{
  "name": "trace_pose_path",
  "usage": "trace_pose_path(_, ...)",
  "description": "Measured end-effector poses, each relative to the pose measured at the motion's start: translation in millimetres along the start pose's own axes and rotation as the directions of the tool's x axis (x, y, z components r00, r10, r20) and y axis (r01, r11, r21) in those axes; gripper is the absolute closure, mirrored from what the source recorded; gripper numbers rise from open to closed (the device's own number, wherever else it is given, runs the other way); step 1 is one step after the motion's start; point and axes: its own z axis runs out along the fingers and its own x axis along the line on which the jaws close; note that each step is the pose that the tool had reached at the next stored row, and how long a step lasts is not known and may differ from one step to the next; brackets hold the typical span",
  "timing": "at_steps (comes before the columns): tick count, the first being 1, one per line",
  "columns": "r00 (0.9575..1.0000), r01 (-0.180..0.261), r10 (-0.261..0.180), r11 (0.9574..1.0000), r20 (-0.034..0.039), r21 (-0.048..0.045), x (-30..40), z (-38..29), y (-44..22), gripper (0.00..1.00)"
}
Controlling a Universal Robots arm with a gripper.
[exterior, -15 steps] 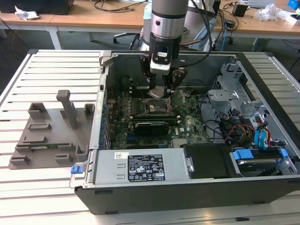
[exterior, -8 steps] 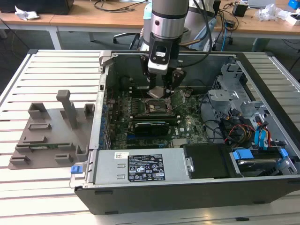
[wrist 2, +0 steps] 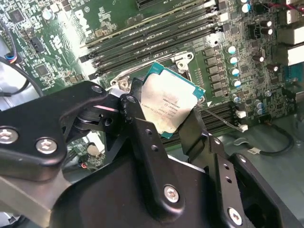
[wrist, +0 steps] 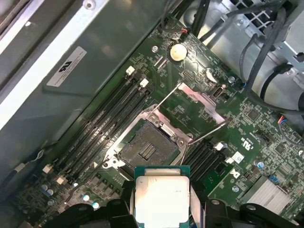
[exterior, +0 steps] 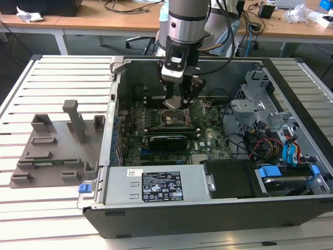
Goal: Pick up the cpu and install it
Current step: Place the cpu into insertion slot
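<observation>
First wrist view shows the open socket (wrist: 147,148) just beyond the cpu (wrist: 162,199) gripped by the jaws.

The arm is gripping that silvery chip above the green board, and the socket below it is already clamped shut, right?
Not shut: in the first wrist view the socket lies open, its metal frame flipped up and its bed bare. The rest holds: the gripper grips the cpu above the motherboard.

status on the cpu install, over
Gripper shut on the cpu. Cpu in the air, not seated. Socket open, retention frame raised.
</observation>
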Motion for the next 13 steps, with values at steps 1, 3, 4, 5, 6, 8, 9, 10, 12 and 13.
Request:
trace_pose_path(1,1.0000,-0.007,0.007,1.0000,-0.0004,0.0005,0.0,0.0,0.0,0.45)
trace_pose_path(3,0.9995,-0.031,0.031,0.9995,-0.0015,0.0020,0.0,0.1,0.0,0.45)
trace_pose_path(4,0.9992,-0.040,0.040,0.9992,-0.0020,0.0026,0.0,0.1,0.0,0.45)
trace_pose_path(5,0.9989,-0.046,0.046,0.9989,-0.0023,0.0029,0.0,0.1,0.0,0.45)
trace_pose_path(6,0.9985,-0.054,0.054,0.9985,-0.0027,0.0034,0.0,0.2,0.0,0.45)
trace_pose_path(8,0.9959,-0.090,0.090,0.9959,-0.0044,0.0058,0.0,0.3,0.0,0.45)
trace_pose_path(9,0.9926,-0.121,0.121,0.9926,-0.0058,0.0079,0.0,0.4,0.0,0.45)
trace_pose_path(10,0.9847,-0.174,0.174,0.9847,-0.0079,0.0117,0.0,0.5,0.0,0.45)
trace_pose_path(12,0.9676,-0.252,0.252,0.9676,-0.0108,0.0174,0.0,0.7,0.0,0.45)
trace_pose_path(13,0.9642,-0.265,0.265,0.9641,-0.0112,0.0184,0.0,0.8,0.1,0.45)
